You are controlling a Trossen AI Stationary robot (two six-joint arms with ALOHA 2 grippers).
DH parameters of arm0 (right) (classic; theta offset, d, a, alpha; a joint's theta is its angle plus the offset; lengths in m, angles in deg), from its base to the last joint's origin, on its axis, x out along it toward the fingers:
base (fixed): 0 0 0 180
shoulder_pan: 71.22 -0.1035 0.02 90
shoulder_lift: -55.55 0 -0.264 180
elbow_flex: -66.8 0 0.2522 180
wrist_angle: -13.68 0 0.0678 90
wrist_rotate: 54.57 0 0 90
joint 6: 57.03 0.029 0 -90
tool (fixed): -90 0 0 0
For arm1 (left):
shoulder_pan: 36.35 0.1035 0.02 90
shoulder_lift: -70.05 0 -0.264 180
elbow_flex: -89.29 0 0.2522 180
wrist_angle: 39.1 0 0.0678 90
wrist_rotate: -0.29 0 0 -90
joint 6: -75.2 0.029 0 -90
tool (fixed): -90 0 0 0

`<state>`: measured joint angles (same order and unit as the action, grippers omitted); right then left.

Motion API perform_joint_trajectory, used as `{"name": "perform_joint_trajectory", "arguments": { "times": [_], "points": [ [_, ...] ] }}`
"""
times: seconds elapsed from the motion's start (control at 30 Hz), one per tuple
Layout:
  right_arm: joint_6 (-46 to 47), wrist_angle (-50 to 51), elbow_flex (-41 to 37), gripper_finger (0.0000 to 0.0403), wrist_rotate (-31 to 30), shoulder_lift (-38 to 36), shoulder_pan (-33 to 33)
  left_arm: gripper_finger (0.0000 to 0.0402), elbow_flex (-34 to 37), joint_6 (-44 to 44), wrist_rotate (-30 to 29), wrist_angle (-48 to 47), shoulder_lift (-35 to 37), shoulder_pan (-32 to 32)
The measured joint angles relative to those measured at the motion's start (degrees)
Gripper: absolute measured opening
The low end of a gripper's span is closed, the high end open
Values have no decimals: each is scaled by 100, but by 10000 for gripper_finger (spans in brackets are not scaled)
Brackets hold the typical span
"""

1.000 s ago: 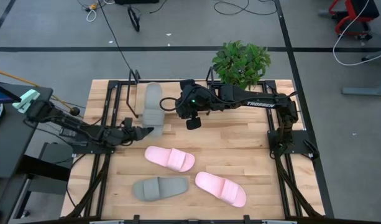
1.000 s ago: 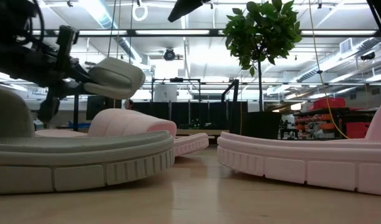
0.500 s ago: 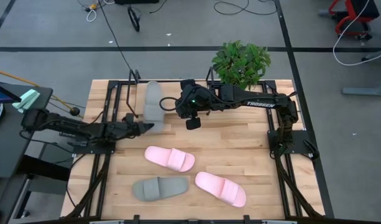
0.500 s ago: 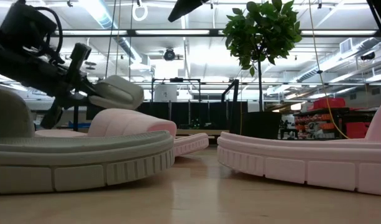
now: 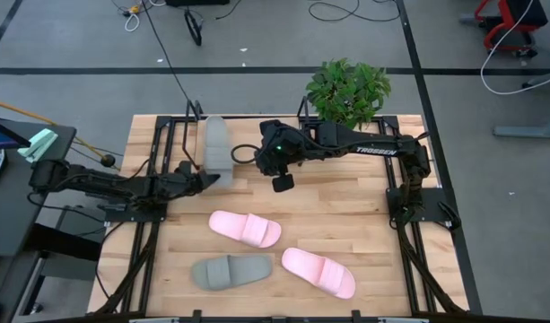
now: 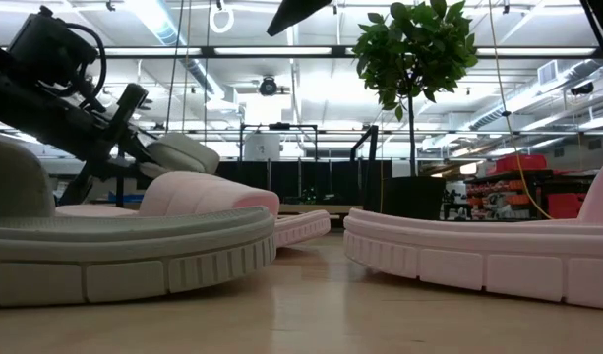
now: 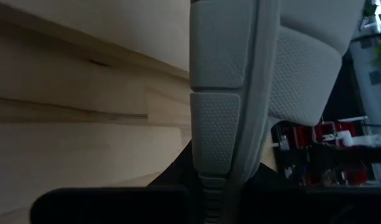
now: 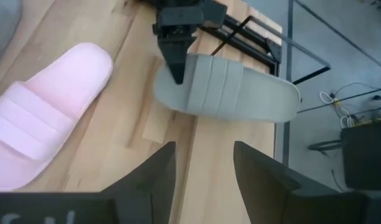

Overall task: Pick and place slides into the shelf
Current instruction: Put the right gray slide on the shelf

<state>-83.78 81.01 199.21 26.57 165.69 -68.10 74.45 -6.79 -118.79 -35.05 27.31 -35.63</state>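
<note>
My left gripper (image 5: 203, 179) is shut on a grey slide (image 5: 215, 144), which points toward the table's far edge between the shelf's black end frames (image 5: 192, 113). The right wrist view shows this slide (image 8: 240, 96) strap up, with the left gripper (image 8: 178, 71) at its end. Another grey slide (image 5: 231, 271) and two pink slides (image 5: 246, 228) (image 5: 318, 272) lie flat on their soles on the near half of the table. My right gripper (image 5: 280, 179) hangs open above the table's middle, empty. My left gripper pinches the grey slide's end nearer the strap (image 8: 173, 87) between its two fingers, one above the sole and one below. The fingers come from the table's left, slanting slightly down, across the slide. The slide (image 6: 188, 153) is held above the tabletop, strap up and slightly tilted.
A potted green plant (image 5: 348, 90) stands at the far edge, right of the shelf. Black metal frames (image 5: 416, 224) run along the table's left and right sides. Bare wood (image 5: 346, 215) lies between the right gripper and the near slides.
My left gripper has swung toward the table's far edge, carrying the grey slide. The slide has shifted toward the far edge, sunk a little, and now points straight at the far edge.
</note>
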Motion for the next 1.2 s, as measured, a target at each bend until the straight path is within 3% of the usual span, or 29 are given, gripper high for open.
{"name": "perform_joint_trajectory", "arguments": {
  "times": [0.63, 0.77, 1.2],
  "points": [
    [127, 137, 0, 165, 0, 0, -15, 37, 0, -622, 12, 10, 7, 147],
    [129, 142, 0, 165, 2, 0, -34, 54, 0, -631, 4, 8, 7, 229],
    [181, 284, 0, 165, 131, 0, -32, 52, 0, 15, -18, -10, 7, 460]
  ]
}}
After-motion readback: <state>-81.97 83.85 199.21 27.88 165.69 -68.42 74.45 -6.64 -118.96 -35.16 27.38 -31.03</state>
